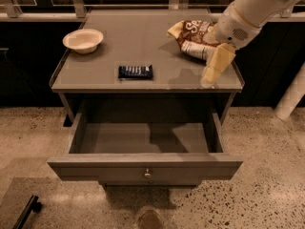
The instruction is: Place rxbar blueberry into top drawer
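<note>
The rxbar blueberry (136, 72), a small flat dark navy wrapper with white lettering, lies flat on the grey table top near its front edge, left of centre. The top drawer (145, 163) is pulled out below the table top and its inside looks empty; a small round metal knob sits at the centre of its front. My gripper (209, 78) hangs from the white arm at the upper right, over the front right part of the table top. It is well to the right of the bar and holds nothing that I can see.
A brown-and-white chip bag (193, 37) lies at the back right of the table top (143, 46), just behind the arm. A pale bowl (83, 40) stands at the back left. Speckled floor surrounds the unit, and a dark counter runs behind it.
</note>
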You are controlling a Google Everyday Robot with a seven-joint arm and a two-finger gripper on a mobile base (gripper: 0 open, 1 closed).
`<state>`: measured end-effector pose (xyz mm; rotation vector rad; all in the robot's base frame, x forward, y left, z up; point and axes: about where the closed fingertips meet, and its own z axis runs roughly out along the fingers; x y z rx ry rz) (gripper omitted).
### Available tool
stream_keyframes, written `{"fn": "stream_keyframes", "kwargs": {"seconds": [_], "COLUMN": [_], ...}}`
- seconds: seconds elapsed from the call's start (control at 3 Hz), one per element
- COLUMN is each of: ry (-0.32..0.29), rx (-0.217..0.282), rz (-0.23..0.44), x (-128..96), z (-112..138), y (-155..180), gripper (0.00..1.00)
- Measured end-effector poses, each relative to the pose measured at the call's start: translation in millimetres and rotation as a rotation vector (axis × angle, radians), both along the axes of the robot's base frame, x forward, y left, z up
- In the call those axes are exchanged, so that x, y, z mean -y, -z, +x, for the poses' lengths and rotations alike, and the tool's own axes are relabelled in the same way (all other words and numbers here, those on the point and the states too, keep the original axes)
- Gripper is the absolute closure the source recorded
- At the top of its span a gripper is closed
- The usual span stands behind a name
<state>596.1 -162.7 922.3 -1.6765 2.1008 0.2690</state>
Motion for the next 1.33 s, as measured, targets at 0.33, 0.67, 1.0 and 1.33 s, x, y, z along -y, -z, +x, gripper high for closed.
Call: {"fn": "stream_keyframes", "kwargs": {"seconds": [0.33, 0.67, 1.0, 1.33], "ry": [-0.052, -0.053, -0.041, -0.039], "rx": [-0.015, -0.017, 0.01, 0.046], "rz": [0.039, 0.04, 0.083, 0.182], "x": [-34.3, -35.6, -43.7, -66.9], "z": [29.4, 31.3, 36.5, 63.6], "y": [20.9, 23.4, 29.1, 38.2], "gripper": [0.0, 0.0, 0.0, 0.0]}}
